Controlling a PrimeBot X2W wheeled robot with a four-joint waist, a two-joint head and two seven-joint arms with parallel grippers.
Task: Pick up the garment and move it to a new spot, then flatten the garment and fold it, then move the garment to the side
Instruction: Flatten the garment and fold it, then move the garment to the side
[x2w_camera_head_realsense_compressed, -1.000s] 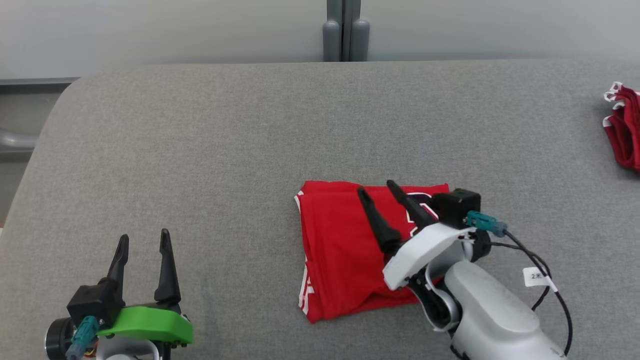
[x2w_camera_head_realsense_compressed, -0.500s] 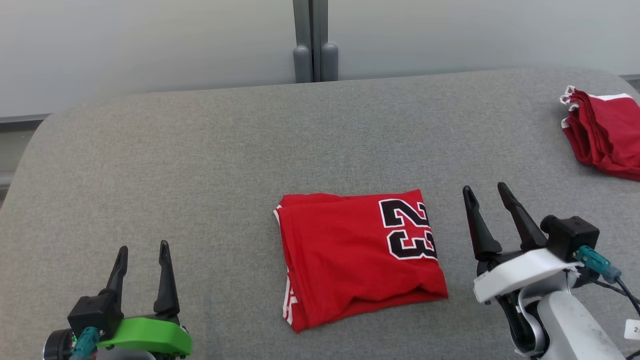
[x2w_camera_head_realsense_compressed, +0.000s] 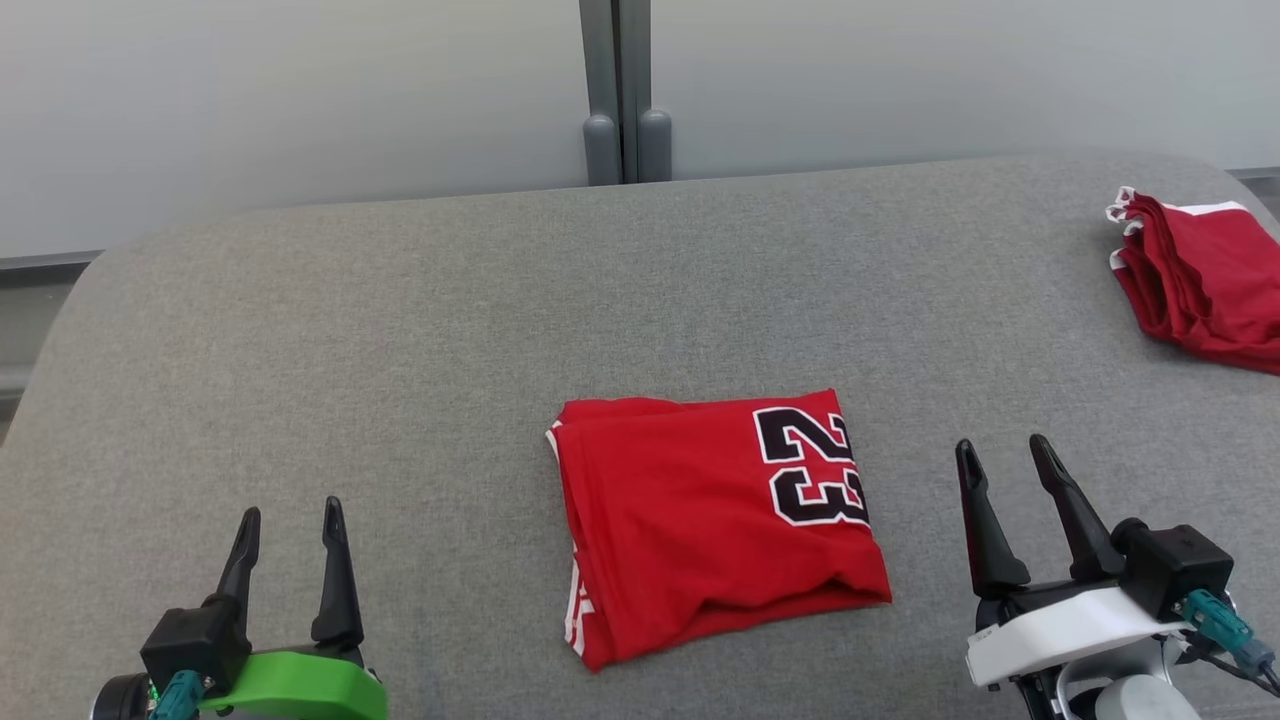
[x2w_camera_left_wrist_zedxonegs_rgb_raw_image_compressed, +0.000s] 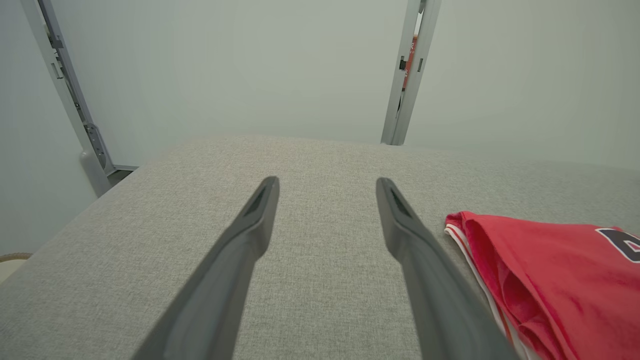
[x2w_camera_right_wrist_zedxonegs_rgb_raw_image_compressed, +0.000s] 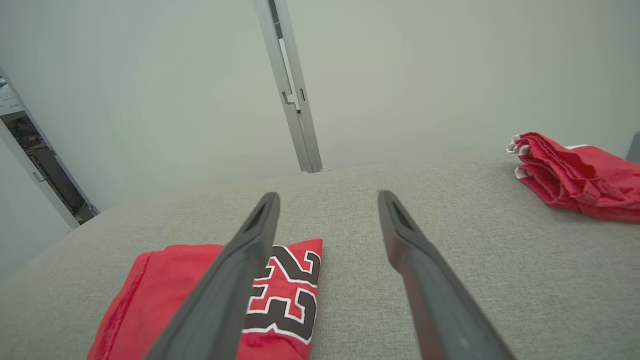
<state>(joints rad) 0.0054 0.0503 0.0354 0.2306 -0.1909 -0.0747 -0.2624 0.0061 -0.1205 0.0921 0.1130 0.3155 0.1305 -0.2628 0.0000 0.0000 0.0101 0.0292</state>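
The garment (x2w_camera_head_realsense_compressed: 715, 520) is a red jersey with a black "23", folded into a rectangle near the middle of the grey padded table (x2w_camera_head_realsense_compressed: 400, 330). It also shows in the left wrist view (x2w_camera_left_wrist_zedxonegs_rgb_raw_image_compressed: 550, 280) and the right wrist view (x2w_camera_right_wrist_zedxonegs_rgb_raw_image_compressed: 165, 295). My left gripper (x2w_camera_head_realsense_compressed: 290, 515) stands open at the lower left, well to the left of the garment, holding nothing. My right gripper (x2w_camera_head_realsense_compressed: 1003, 450) stands open at the lower right, just right of the garment and clear of it, with nothing between its fingers.
A second folded red garment (x2w_camera_head_realsense_compressed: 1200, 280) lies at the table's far right edge, also in the right wrist view (x2w_camera_right_wrist_zedxonegs_rgb_raw_image_compressed: 575, 175). A grey post (x2w_camera_head_realsense_compressed: 620, 90) stands behind the table against a pale wall.
My right gripper has drawn back off the garment to the right and toward me, leaving the jersey lying folded. The head camera has shifted. The left gripper has stayed put.
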